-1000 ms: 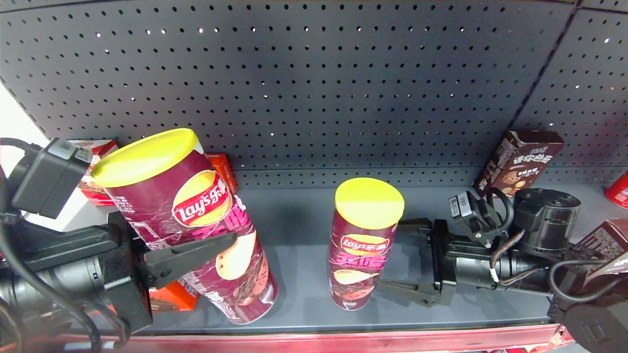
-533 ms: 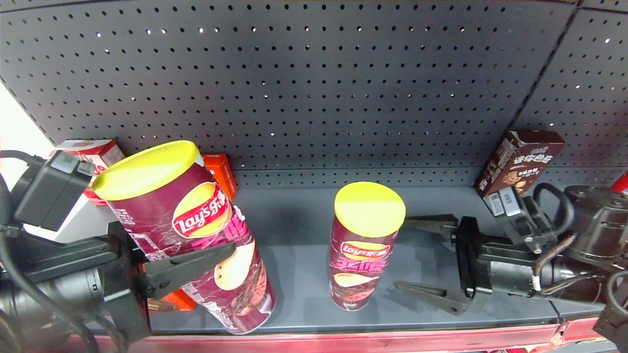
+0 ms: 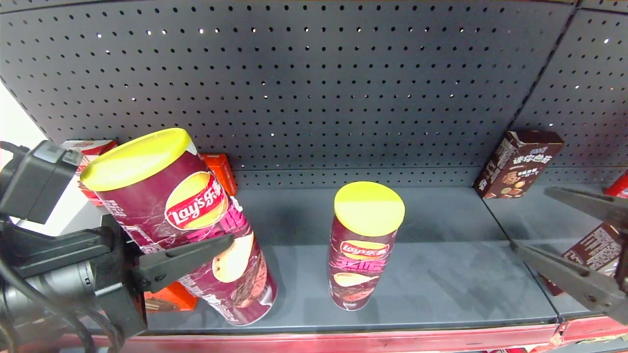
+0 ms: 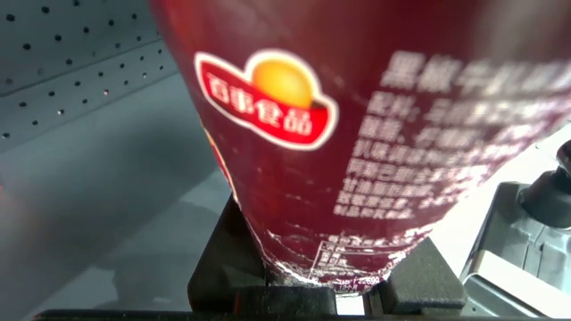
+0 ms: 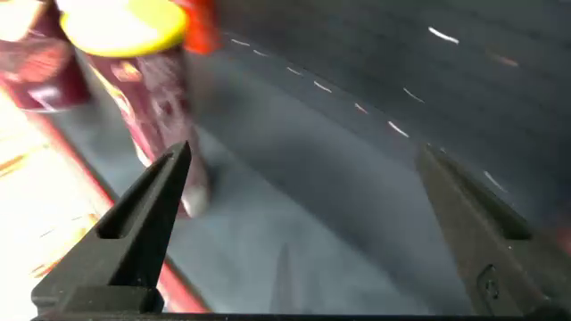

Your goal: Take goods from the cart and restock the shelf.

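Two maroon chip cans with yellow lids are in view, the left one held up, the middle one on the grey shelf (image 3: pixel 441 274). The left can (image 3: pixel 186 220) leans to the left, its base near the shelf's front, and my left gripper (image 3: pixel 216 223) is shut on its body. The left wrist view shows that can (image 4: pixel 357 134) close up, clamped between the fingers (image 4: pixel 419 276). The middle can (image 3: pixel 365 250) stands upright and alone. My right gripper (image 3: pixel 530 216) is open at the right edge, well clear of that can. In the right wrist view, the upright can (image 5: pixel 143 80) stands ahead of the open right gripper (image 5: pixel 303 152).
A brown cookie box (image 3: pixel 520 164) leans on the pegboard at back right, another brown box (image 3: pixel 588 250) sits by the right gripper. Orange boxes (image 3: pixel 221 169) and a red-white box (image 3: pixel 91 147) crowd the left. The shelf's red front lip (image 3: pixel 343 338) runs below.
My right gripper has left the middle can and drawn back to the right, still open. The held left can has shifted slightly left.
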Available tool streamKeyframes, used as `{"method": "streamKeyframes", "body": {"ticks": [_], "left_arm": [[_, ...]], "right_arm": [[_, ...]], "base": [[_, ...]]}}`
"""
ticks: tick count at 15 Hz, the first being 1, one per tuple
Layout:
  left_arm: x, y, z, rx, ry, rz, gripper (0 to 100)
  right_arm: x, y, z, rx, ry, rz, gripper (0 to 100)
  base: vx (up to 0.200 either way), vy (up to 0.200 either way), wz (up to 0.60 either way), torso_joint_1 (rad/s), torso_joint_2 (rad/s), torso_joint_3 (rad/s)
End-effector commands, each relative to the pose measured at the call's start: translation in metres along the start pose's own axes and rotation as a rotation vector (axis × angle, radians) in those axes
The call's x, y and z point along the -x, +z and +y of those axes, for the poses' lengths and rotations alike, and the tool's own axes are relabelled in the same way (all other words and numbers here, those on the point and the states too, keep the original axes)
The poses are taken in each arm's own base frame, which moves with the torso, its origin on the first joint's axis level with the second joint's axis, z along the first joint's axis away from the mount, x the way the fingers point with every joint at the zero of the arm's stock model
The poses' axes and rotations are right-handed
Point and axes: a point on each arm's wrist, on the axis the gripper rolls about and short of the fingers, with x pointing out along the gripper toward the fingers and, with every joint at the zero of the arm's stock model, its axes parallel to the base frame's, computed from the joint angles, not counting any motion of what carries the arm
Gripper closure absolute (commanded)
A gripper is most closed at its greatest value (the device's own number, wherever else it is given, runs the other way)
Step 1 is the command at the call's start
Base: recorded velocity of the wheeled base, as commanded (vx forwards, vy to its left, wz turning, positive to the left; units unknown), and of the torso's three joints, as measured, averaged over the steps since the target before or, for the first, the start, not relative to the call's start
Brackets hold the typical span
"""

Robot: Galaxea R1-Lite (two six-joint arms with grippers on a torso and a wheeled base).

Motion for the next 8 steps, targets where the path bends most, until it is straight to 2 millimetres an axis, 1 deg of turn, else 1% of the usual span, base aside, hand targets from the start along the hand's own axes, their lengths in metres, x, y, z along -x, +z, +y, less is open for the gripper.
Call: {"method": "streamKeyframes", "body": {"ticks": [1, 3, 7, 8], "left_arm": [[-0.002, 0.004, 0.000, -0.005, -0.006, -0.011, 100], [-0.003, 0.010, 0.000, -0.016, -0.007, -0.029, 100], [-0.001, 0.005, -0.001, -0.011, -0.010, -0.014, 100], [-0.001, 0.004, -0.002, -0.009, -0.010, -0.012, 100]], "right_arm": [[0.084, -0.039, 0.023, -0.061, -0.230, 0.068, 0], [0.115, -0.076, 0.036, -0.072, -0.327, 0.132, 0], [0.130, -0.112, 0.047, -0.096, -0.566, 0.181, 0], [0.135, -0.122, 0.053, -0.095, -0.634, 0.197, 0]], "base": [[0.000, 0.000, 0.00, 0.000, 0.00, 0.000], [0.000, 0.000, 0.00, 0.000, 0.00, 0.000], [0.000, 0.000, 0.00, 0.000, 0.00, 0.000], [0.000, 0.000, 0.00, 0.000, 0.00, 0.000]]}}
